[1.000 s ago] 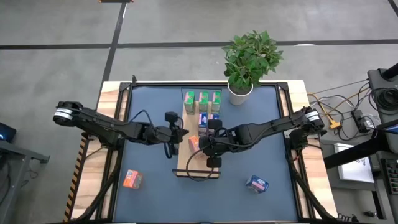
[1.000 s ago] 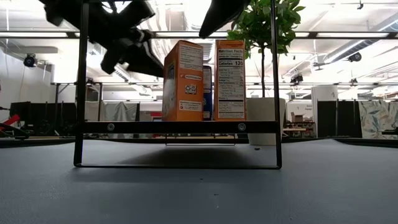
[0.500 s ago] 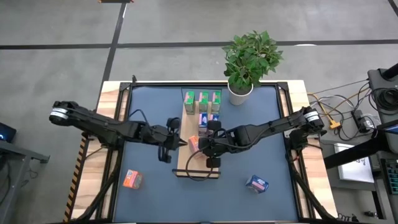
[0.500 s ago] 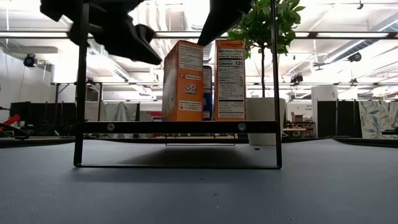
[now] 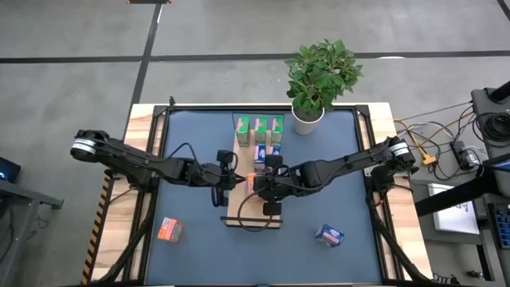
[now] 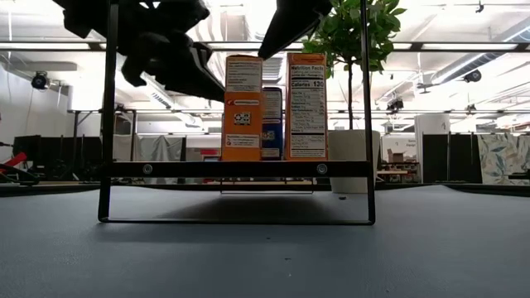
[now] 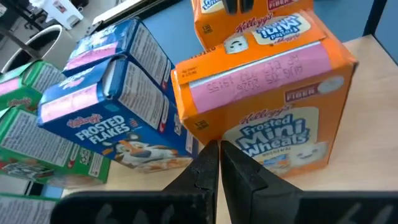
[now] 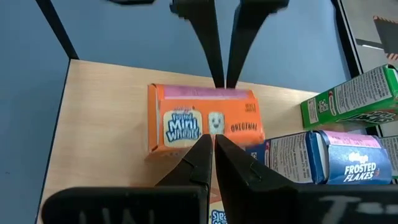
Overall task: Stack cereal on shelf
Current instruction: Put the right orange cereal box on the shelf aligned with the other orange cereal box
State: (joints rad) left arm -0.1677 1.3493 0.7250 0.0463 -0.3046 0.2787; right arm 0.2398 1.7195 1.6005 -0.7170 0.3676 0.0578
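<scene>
On the long light-wood shelf board [image 5: 239, 209] in the middle of my blue table [image 5: 191, 231], my left gripper [image 5: 232, 178] has its two dark fingers pressed nearly together against the pink-topped orange Frosted Mini-Wheats cereal box [image 7: 273, 106], which stands upright there just beside two blue Frosted Flakes boxes [image 7: 118, 118] and, past them, a row of green boxes [image 5: 260, 124] at the board's far end. From the opposite side my right gripper [image 5: 265, 182] hangs just above the same orange box, its fingers also narrowed to a thin slit and holding nothing. Off the board, another orange box [image 5: 168, 230] lies near the table's front left corner and another blue box [image 5: 329, 234] lies near the front right.
</scene>
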